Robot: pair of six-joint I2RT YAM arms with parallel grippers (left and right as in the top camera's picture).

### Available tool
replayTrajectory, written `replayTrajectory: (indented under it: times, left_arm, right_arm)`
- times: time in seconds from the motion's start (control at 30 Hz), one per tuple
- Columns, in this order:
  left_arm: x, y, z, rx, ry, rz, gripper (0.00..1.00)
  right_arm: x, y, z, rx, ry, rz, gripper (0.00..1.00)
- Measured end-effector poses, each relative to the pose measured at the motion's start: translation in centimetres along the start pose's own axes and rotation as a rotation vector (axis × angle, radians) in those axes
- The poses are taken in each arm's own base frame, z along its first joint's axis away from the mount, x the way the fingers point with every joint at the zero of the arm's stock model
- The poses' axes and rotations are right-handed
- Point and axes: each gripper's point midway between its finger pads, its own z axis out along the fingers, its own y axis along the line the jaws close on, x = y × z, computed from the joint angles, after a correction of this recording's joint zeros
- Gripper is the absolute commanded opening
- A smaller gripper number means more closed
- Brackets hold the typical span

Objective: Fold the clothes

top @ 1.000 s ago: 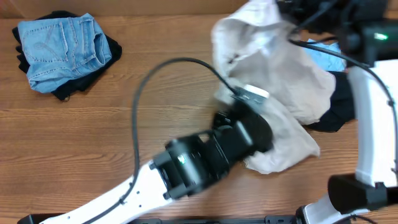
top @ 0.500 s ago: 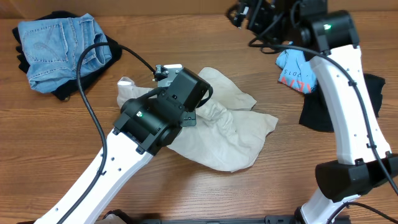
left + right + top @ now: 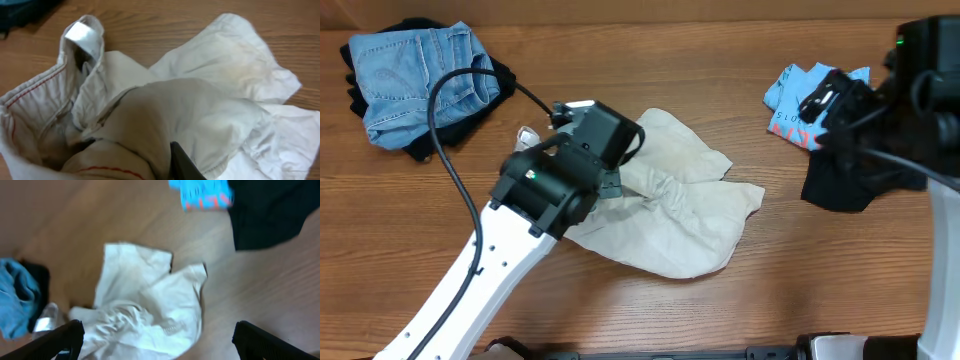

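Cream cotton trousers (image 3: 690, 215), crumpled, wood-grain table (image 3: 720, 60)

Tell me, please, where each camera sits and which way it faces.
Overhead: above the table, facing straight down on trousers, jeans and tee; left arm and right arm show.
Left wrist: low, close over the trousers, facing down; one dark finger shows.
Right wrist: high, facing down on trousers, tee and a black piece; its two fingers show, wide apart.
Shared: overhead and right wrist both see trousers, tee, jeans and black piece.
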Motion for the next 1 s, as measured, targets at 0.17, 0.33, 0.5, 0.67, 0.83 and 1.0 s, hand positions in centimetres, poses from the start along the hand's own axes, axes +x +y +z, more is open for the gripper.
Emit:
replayTrajectory:
  times: [0.17, 0.33, 0.5, 0.67, 0.83, 1.0]
  left_arm:
    - [-0.8, 2.2, 0.7, -0.036, 0.017, -0.068, 0.13]
    - [-2.0, 4.5, 1.3, -0.062, 0.016, -0.154, 0.13]
    - [-3.4, 7.9, 2.0, -0.095, 0.012, -0.270, 0.14]
    - [-4.2, 10.9, 2.3, -0.140, 0.004, -0.355, 0.16]
    - [-4.8, 13.0, 2.5, -0.160, -0.003, -0.414, 0.17]
    - [-5.0, 12.8, 2.6, -0.143, -0.005, -0.400, 0.17]
  right_arm:
    - [2.5, -0.7, 6.1, 0.039, 0.192, 0.085, 1.00]
    - [7.1, -0.1, 11.4, -0.010, 0.396, 0.153, 1.00]
    - [11.6, -0.1, 15.8, 0.006, 0.515, 0.242, 1.00]
    - [14.6, -0.2, 18.4, 0.019, 0.555, 0.242, 1.00]
    - [18.3, 0.5, 20.9, -0.012, 0.578, 0.149, 1.00]
    - [23.6, 1.4, 22.0, -0.012, 0.637, 0.109, 1.00]
